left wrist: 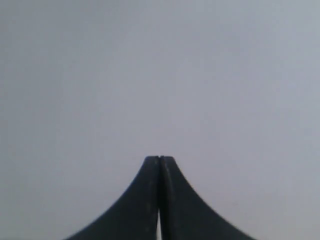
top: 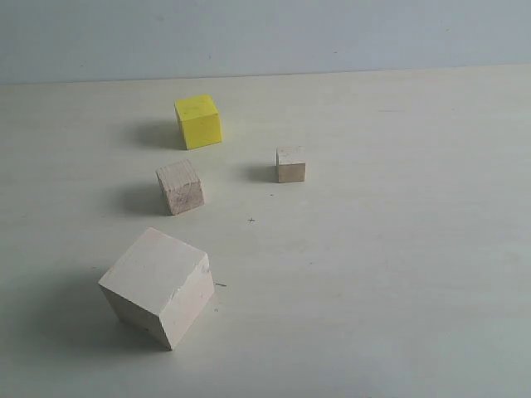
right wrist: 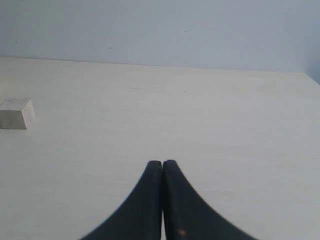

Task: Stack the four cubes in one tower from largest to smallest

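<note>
A pale, cream-coloured table (top: 398, 274) stretched back to a plain grey-blue wall (top: 332, 33), and on it sat the four cubes, each resting apart from the others and none resting on another.

The large pale wood cube (top: 159, 286) lay nearest the outside camera, on the left of its view, turned so that one corner pointed forward. Behind it stood the smaller wood cube (top: 180, 186), also turned at an angle. The yellow cube (top: 198, 121) sat farthest back, near the far edge of the table and a little to the right of the cube in front of it. The smallest wood cube (top: 290, 164) stood by itself to the right of the other three, near the middle of the view.

The left gripper (left wrist: 159, 159) was clenched, its two dark fingers pressed flat together with nothing between them, and it faced only a blank grey surface. The right gripper (right wrist: 162, 162) was likewise clamped tight on nothing, held well above bare tabletop. A bare wood block (right wrist: 16, 113) sat at the edge of the right wrist camera's view, well clear of the fingertips; which of the wooden cubes it was could not be told.
</note>
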Robot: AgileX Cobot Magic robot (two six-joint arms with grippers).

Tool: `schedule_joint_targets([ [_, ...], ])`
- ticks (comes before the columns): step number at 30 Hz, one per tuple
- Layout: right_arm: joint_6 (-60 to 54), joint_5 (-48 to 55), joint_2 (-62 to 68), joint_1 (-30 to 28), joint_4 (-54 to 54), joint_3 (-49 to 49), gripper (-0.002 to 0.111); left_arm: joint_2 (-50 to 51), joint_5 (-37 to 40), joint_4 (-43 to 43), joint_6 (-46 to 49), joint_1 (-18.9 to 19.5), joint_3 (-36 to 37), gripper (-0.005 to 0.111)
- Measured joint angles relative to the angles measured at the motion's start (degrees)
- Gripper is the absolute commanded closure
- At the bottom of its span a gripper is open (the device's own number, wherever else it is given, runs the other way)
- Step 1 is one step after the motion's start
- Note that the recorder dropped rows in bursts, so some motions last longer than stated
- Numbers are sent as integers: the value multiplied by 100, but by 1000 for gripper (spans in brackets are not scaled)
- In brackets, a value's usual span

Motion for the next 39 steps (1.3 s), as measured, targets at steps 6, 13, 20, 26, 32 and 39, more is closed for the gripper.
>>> schedule_joint_targets([
  [6,0,0,0,0,0,0,108,0,-277,21,-1088,0,0,107],
  [13,0,0,0,0,0,0,108,187,-289,1401,-2458,0,-182,107],
  [20,0,0,0,0,0,0,108,1021,-268,3614,-4213,-263,-1309,107],
  [26,13,-613,0,0,428,0,108,1953,-126,5850,-6152,-1065,-2021,107],
  [32,23,-1557,0,0,1262,0,108,3194,-170,7874,-7904,-1799,-2129,107],
  [39,23,-1966,0,0,1349,0,108,4102,-634,8274,-8340,-1858,-2129,107],
])
